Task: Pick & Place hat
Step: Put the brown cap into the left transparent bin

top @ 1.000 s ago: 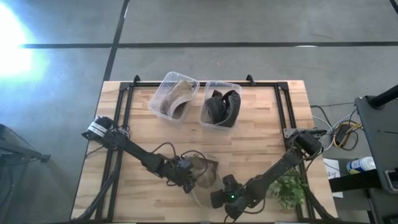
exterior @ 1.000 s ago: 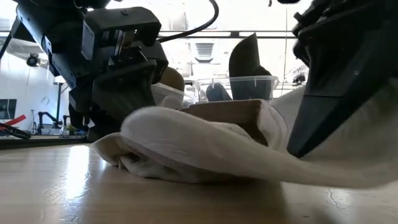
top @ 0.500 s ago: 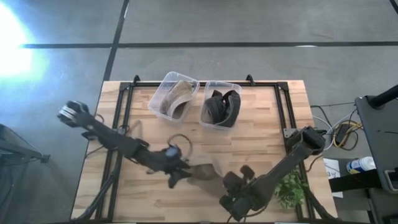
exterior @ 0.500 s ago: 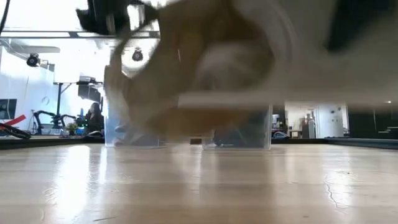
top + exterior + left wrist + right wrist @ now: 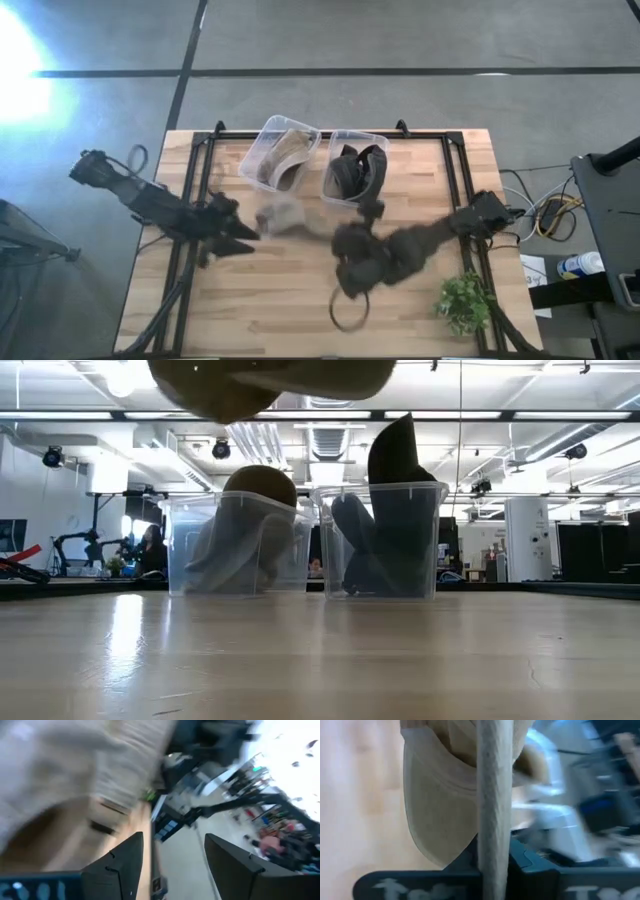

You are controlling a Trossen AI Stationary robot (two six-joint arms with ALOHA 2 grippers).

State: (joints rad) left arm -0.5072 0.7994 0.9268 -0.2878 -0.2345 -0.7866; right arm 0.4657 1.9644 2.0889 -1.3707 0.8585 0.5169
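A tan hat (image 5: 283,214) hangs lifted above the table's middle, just in front of the bins, and shows at the top of the low view (image 5: 270,380). My right gripper (image 5: 335,240) reaches in from the table's right and is shut on the hat (image 5: 445,810). My left gripper (image 5: 245,232) stands just left of the hat with its fingers open (image 5: 172,865). Nothing lies between them, and the hat (image 5: 60,765) shows blurred off to one side. My right gripper pinches the hat's brim (image 5: 495,820) between its two fingers. The brim shows edge-on and runs straight back between them. The hat is lifted clear of the table and its crown (image 5: 435,805) bulges out to one side of the brim.
Two clear bins stand at the far edge. The left one (image 5: 280,155) holds tan hats and the right one (image 5: 355,168) holds dark hats. A green plant (image 5: 465,300) sits near the right near corner. A cable loop (image 5: 350,308) hangs near the near edge.
The hat lay on the table near the near edge between both grippers; it is now lifted clear and carried toward the far edge, close to the bins. My right arm rose and swung toward the far side with it. My left arm drew back toward the table's left.
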